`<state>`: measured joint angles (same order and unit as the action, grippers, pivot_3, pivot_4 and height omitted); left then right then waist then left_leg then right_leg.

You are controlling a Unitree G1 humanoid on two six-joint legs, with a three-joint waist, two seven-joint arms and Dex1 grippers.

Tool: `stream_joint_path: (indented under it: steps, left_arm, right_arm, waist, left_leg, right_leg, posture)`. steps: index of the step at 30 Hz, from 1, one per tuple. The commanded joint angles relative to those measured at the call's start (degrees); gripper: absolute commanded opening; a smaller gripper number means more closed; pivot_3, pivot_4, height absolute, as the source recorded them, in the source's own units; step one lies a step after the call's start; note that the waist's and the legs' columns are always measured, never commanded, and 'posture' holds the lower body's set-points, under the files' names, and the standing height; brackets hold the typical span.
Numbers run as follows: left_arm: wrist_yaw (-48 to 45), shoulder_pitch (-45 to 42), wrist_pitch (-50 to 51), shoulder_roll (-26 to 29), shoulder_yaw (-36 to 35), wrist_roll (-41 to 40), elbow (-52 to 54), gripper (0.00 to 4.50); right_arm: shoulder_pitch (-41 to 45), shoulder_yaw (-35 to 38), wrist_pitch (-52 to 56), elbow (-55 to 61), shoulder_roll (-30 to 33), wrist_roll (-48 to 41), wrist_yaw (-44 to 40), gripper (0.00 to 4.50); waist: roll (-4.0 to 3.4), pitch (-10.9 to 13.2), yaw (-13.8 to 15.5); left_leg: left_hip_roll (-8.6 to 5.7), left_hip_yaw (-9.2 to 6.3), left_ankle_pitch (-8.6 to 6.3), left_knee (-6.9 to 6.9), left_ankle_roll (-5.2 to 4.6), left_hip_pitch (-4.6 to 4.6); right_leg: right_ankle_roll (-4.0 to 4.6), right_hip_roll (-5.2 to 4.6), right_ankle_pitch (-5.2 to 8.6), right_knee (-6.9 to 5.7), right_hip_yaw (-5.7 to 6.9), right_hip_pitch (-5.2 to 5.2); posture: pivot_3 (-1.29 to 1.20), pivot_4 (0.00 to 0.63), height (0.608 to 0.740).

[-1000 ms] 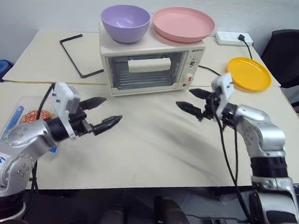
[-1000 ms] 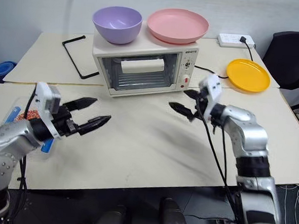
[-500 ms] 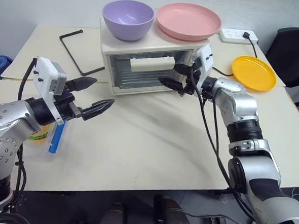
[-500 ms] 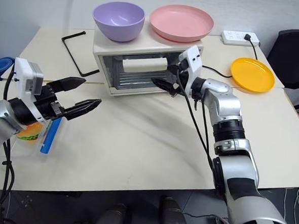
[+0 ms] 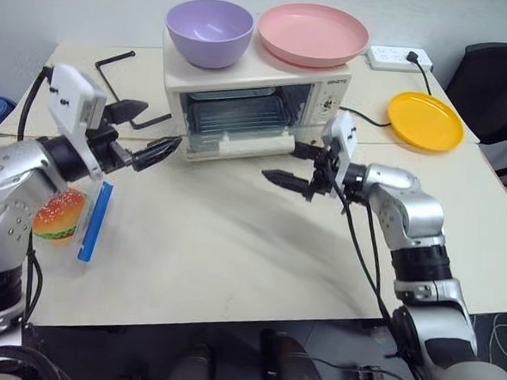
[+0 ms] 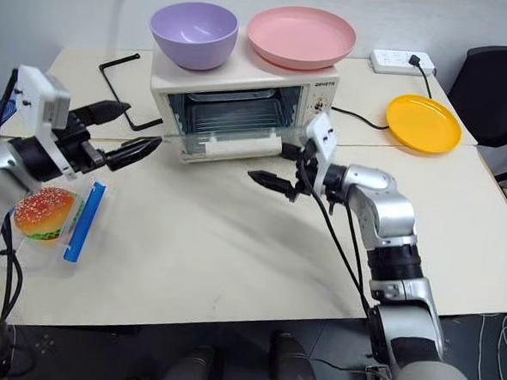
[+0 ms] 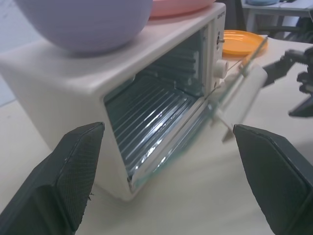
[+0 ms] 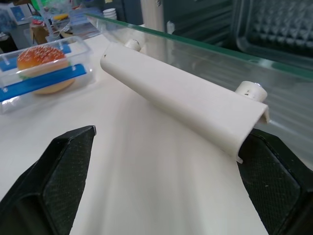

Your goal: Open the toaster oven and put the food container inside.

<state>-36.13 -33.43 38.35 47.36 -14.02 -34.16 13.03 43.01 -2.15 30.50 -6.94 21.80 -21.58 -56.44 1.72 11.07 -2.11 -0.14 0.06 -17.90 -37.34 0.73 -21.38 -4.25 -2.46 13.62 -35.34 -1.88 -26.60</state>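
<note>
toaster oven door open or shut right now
Open. The toaster oven has its glass door swung down, the white bar handle low at the front, and the bare rack inside is exposed. The food container sits outside on the table.

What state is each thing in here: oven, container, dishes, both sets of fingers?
toaster oven: door swung down, open
food container: on the table, closed, hamburger inside
purple bowl: upright on the oven, empty
pink plate: on the oven, empty
yellow plate: on the table, empty
left gripper: fingers open, holding nothing
right gripper: fingers open, the oven door's bar handle between them
</note>
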Motion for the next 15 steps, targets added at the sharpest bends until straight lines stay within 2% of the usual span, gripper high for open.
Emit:
stream_joint_path:
  steps: [1,3,13,15]
  left_arm:
    - [-2.2,-4.8,-4.1,0.2,2.3,3.5,-4.7,4.09]
    - [-4.8,-7.1,-7.3,0.5,5.8,6.9,-8.7,3.61]
    - [-14.7,-9.2,-14.8,-1.3,15.1,14.8,-16.1,0.38]
    - [-15.7,-8.9,-15.1,-1.7,15.9,15.6,-16.2,0.03]
  right_arm:
    - [-1.5,-0.5,0.3,6.7,-0.2,-2.4,-0.4,4.5]
    - [-3.3,-0.4,0.7,8.0,0.0,-2.5,0.2,4.5]
    - [-6.8,1.2,2.4,11.6,0.3,-3.3,3.1,4.5]
    - [-7.3,1.3,2.8,12.5,0.4,-3.6,3.7,4.5]
  waist:
    - [0.0,0.0,0.0]
    - [0.0,0.0,0.1]
    - [0.0,0.0,0.4]
    - [0.0,0.0,0.3]
  left_leg:
    - [0.0,0.02,0.0,0.0,0.0,0.01]
    - [0.0,0.08,0.0,-0.01,0.0,0.04]
    - [-0.01,0.2,-0.03,-0.14,-0.05,0.06]
    - [0.0,0.22,-0.03,-0.17,-0.06,0.07]
  right_leg:
    - [0.0,0.01,0.0,-0.01,0.02,-0.01]
    - [0.0,0.03,0.0,-0.04,0.02,-0.02]
    - [0.0,0.03,0.0,-0.12,-0.01,-0.01]
    - [0.0,0.03,0.0,-0.16,-0.04,-0.01]
  posture:
    - [0.0,0.15,0.74]
    - [0.0,0.15,0.74]
    - [0.0,0.15,0.74]
    - [0.0,0.15,0.74]
